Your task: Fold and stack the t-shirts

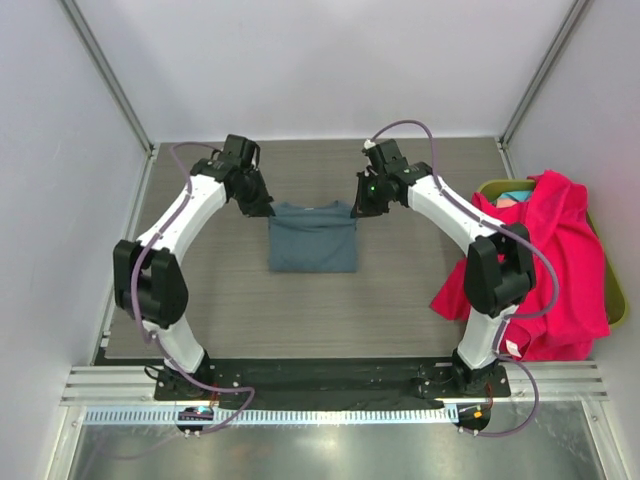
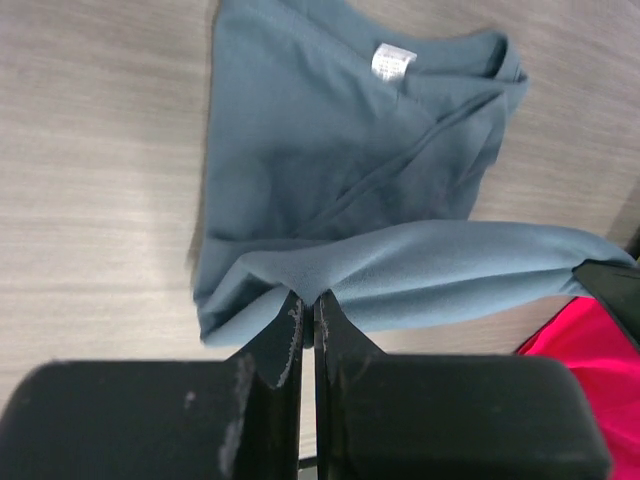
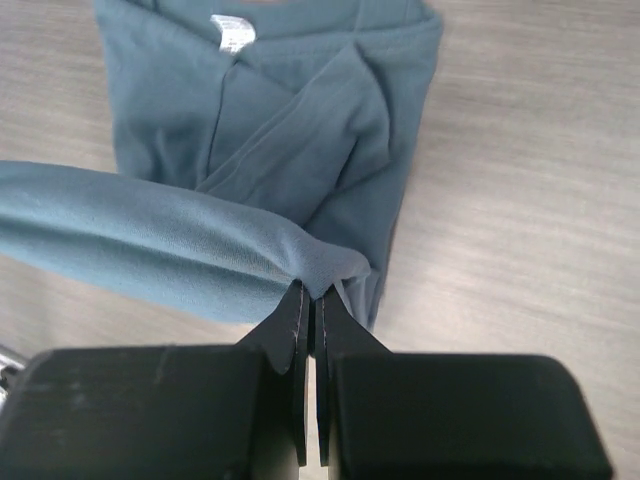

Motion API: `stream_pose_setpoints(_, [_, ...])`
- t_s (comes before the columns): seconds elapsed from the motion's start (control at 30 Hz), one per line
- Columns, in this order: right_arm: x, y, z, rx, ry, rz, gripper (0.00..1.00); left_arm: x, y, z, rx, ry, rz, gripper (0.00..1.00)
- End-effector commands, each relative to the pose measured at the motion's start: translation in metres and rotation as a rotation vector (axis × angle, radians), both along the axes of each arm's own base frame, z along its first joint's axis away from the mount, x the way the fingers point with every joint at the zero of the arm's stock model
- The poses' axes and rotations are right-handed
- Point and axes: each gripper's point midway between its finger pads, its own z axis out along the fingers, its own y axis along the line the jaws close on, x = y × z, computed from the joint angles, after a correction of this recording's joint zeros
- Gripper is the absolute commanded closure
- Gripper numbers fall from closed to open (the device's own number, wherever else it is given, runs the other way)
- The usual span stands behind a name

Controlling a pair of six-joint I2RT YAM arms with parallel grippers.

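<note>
A slate grey-blue t-shirt [image 1: 312,238] lies partly folded in the middle of the table, its white neck label [image 2: 392,62] facing up. My left gripper [image 1: 262,207] is shut on the shirt's far left corner, and my right gripper [image 1: 362,205] is shut on its far right corner. In the left wrist view, the pinched edge [image 2: 440,270] stretches as a raised band from the left gripper [image 2: 308,300] across the shirt. The right wrist view shows the right gripper [image 3: 313,295] holding the same band above the folded part [image 3: 280,130]. A bright pink-red t-shirt [image 1: 555,270] drapes over the bin at the right.
The olive-green bin [image 1: 617,290] stands at the table's right edge, with a bit of teal cloth [image 1: 510,196] showing inside. Grey walls and metal posts close in the table on the left, back and right. Bare wood-grain tabletop [image 1: 210,300] surrounds the grey-blue shirt.
</note>
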Motion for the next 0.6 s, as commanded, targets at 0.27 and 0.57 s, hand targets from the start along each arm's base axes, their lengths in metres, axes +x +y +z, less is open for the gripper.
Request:
stream_pose_setpoints(0.27, [0.071,-0.013,-0.015,-0.022,-0.014,-0.038,0.99,0.079,0.016,-0.01,0.01,0.003,-0.005,1.0])
stream_pose_setpoints(0.57, [0.116,-0.018,-0.058,-0.03,0.037,-0.098,0.99,0.141,0.013,-0.05,-0.048,0.031,0.004,0.94])
